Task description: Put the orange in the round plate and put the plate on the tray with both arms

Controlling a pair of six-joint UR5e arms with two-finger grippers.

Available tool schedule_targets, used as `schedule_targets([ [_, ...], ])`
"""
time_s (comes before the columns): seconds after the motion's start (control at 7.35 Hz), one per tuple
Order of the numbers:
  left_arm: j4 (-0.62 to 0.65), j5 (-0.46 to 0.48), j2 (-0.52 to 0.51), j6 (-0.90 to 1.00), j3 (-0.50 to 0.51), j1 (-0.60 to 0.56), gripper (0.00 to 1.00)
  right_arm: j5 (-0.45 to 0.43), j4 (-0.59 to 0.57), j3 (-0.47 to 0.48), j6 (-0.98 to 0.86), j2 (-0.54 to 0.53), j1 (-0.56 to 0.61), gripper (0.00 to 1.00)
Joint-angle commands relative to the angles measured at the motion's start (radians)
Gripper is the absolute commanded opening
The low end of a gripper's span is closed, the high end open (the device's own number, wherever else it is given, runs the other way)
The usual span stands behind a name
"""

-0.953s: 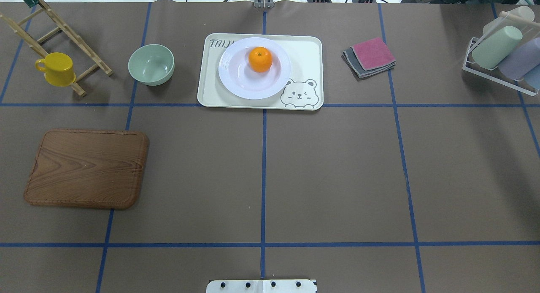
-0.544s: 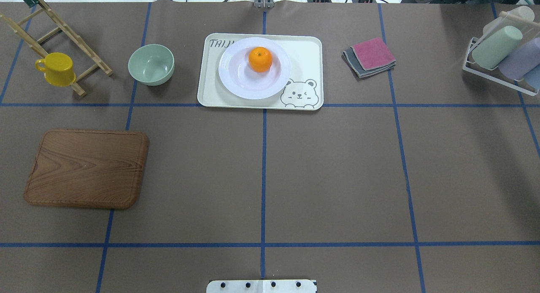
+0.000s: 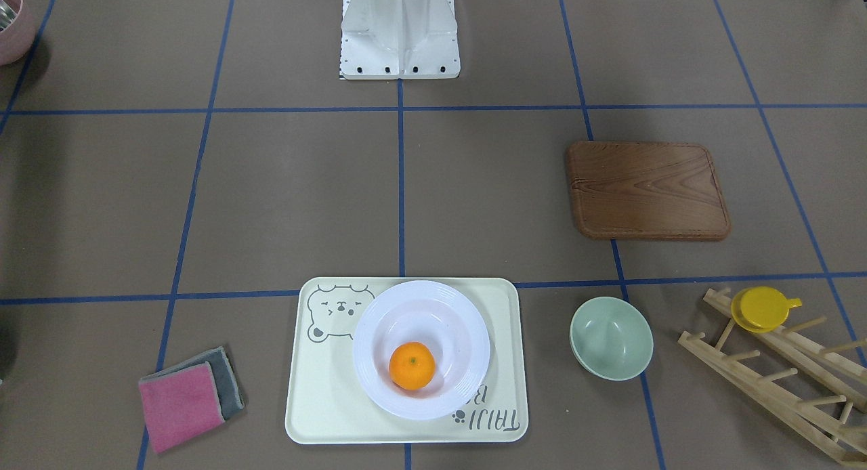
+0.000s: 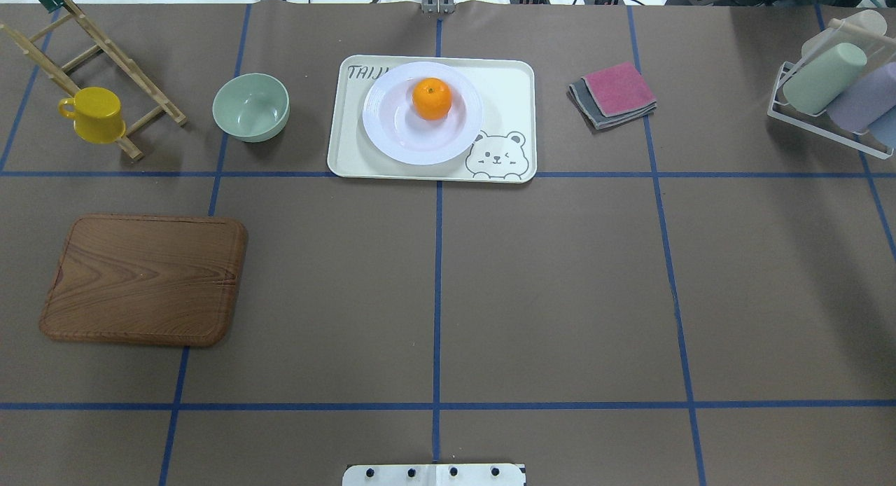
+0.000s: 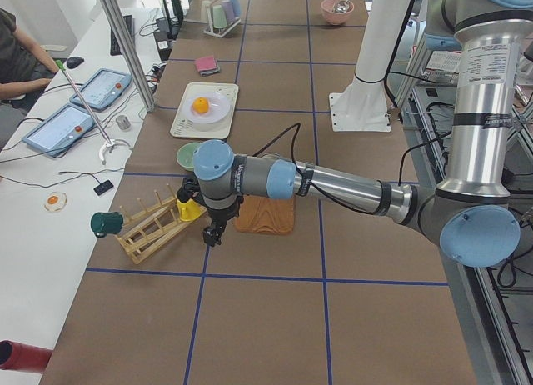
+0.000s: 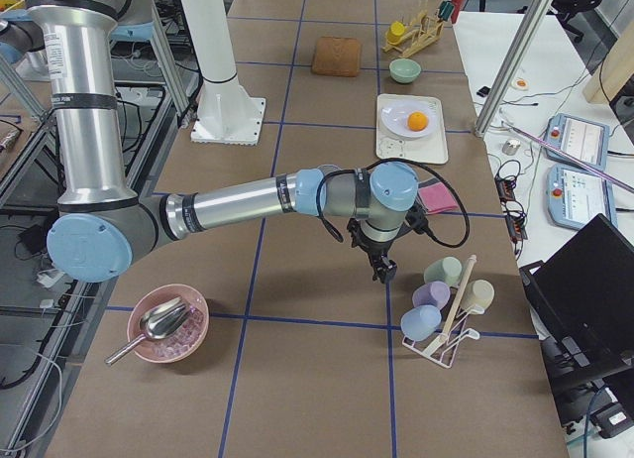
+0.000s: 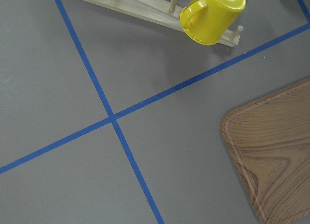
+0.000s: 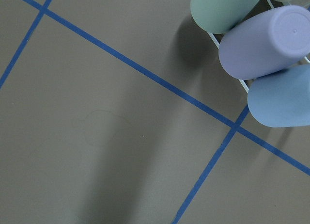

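The orange (image 4: pixel 432 99) stays in the round plate (image 4: pixel 392 136) on the tray (image 4: pixel 507 87), seemingly done; left hand (image 5: pixel 212 233), right hand (image 6: pixel 384 272) both open.

The orange (image 4: pixel 431 99) lies in the round plate (image 4: pixel 383 130), which stands on the tray (image 4: pixel 507 94). The bowl (image 4: pixel 250 108) is beside the tray on the robot's left, the cloths (image 4: pixel 614 94) on its right.

Robotics lab, taped-grid table (image 4: pixel 560 297), operator tablets (image 5: pixel 60 128)
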Motion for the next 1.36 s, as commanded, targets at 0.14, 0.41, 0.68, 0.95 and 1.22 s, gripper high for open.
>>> schedule_targets([
  [0.14, -0.104, -0.001, 0.000, -0.049, 0.023, 0.001, 1.00, -0.001, -0.001, 0.035, 0.012, -0.031, -0.001, 1.00],
  [0.41, -0.106, -0.006, 0.000, -0.055, 0.026, 0.001, 1.00, -0.004, 0.003, 0.032, 0.031, -0.026, -0.007, 1.00],
  [0.68, -0.105, -0.040, -0.002, -0.054, 0.027, 0.002, 1.00, -0.006, 0.058, 0.026, 0.032, -0.031, -0.010, 1.00],
  [0.95, -0.108, -0.052, -0.002, -0.052, 0.023, 0.001, 1.00, -0.006, 0.058, 0.026, 0.052, -0.025, -0.026, 1.00],
  [1.22, -0.118, -0.061, -0.005, -0.054, 0.009, 0.001, 1.00, -0.010, 0.058, 0.011, 0.104, 0.016, -0.052, 1.00],
])
